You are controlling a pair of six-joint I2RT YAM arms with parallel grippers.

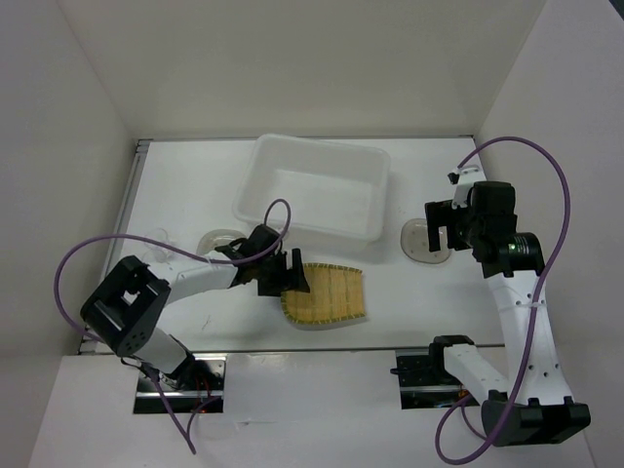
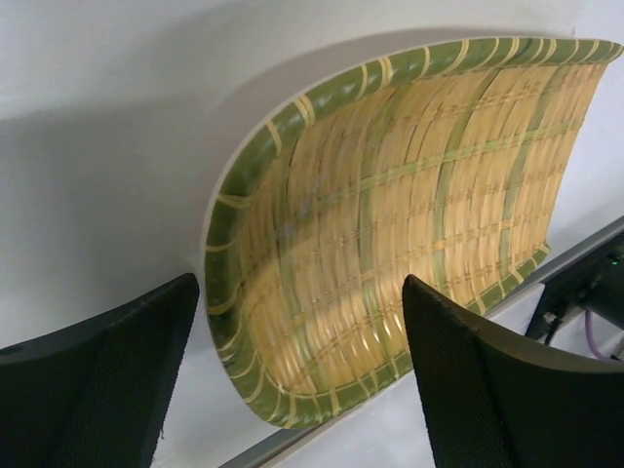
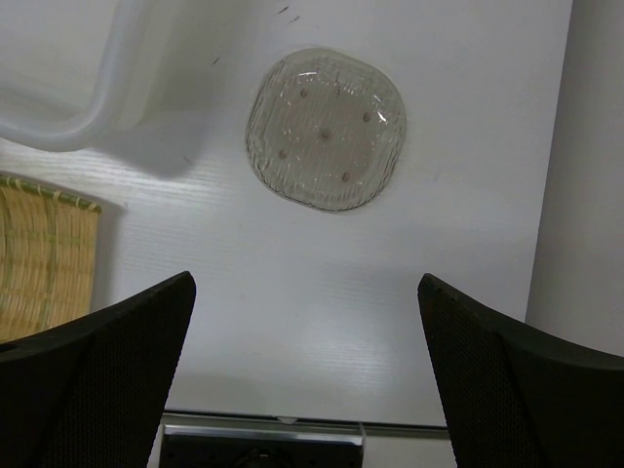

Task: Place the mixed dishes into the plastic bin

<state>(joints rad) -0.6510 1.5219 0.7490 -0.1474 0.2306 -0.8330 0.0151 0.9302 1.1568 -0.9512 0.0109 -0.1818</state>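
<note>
Left wrist: left end effector (image 2: 297,292) apart over the fan-shaped plate (image 2: 409,214); right end effector (image 3: 304,283) apart too.

no text, label, brand, number or sign can be read in any of the three views.

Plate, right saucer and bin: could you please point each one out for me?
plate (image 2: 390,224), left wrist view, middle of its woven face
right saucer (image 3: 325,129), right wrist view, centre of its base
bin (image 1: 317,190), top view, bare floor
</note>
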